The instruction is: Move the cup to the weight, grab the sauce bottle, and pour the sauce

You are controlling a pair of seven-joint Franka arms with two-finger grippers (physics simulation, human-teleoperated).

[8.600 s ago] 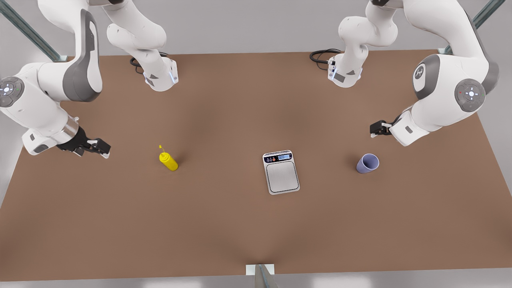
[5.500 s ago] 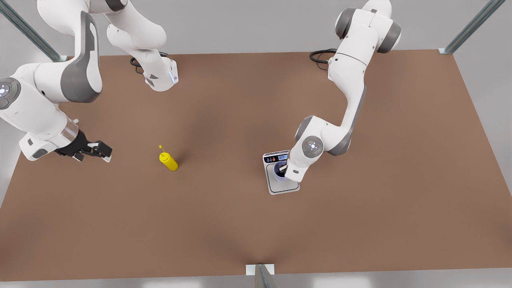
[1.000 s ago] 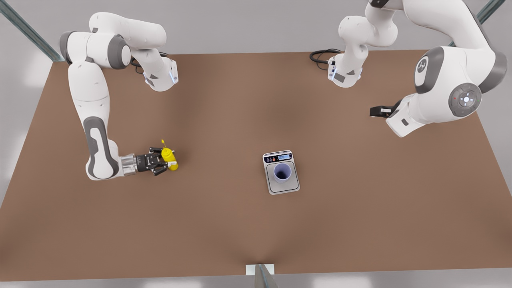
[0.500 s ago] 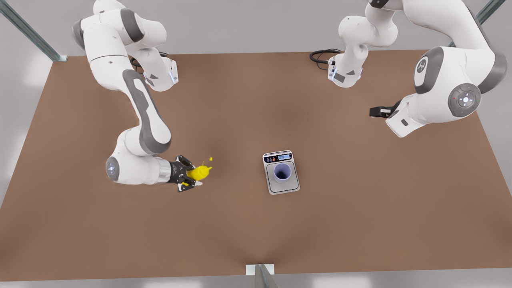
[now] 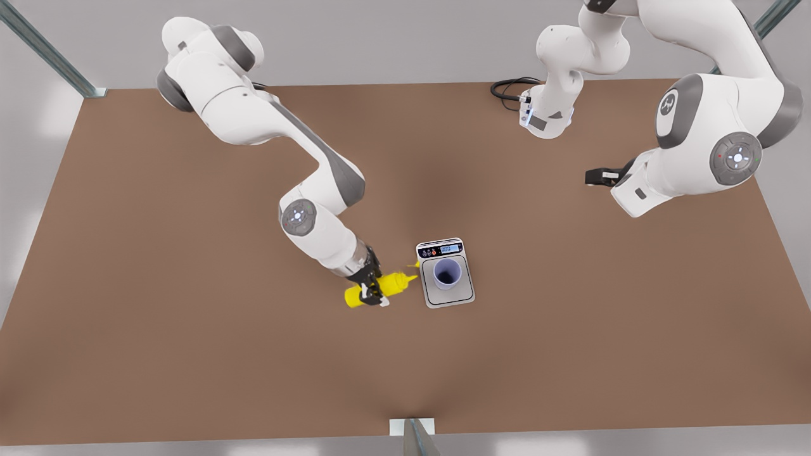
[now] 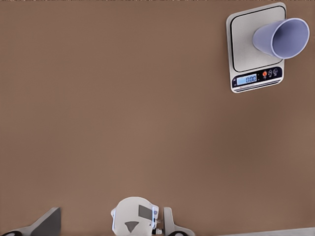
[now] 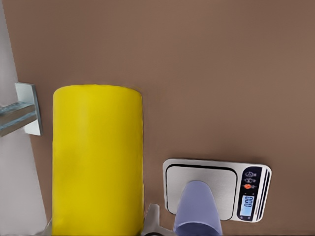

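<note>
The yellow sauce bottle [image 5: 394,283] hangs nearly level well above the table, its nozzle pointing at the weight [image 5: 467,295] and ending at that scale's edge on the front view's left. My right gripper [image 5: 373,292] is shut on the bottle's body, which looms close in the right wrist view [image 7: 97,162]. On the weight [image 6: 242,49] [image 7: 222,181] stands the lavender cup [image 5: 447,272] [image 6: 280,38] [image 7: 198,210], upright and free. My left gripper [image 5: 594,178] waits high at the front view's right, far from the cup.
Both arm bases [image 5: 545,120] and a black cable [image 5: 509,88] sit along the table's far edge. A metal bracket [image 5: 412,432] [image 7: 22,115] marks the middle of the near edge. Open brown tabletop surrounds the weight.
The right arm has carried the bottle from the front view's left over to the weight and tipped it level. Earlier the left arm set the cup on the weight and withdrew.
</note>
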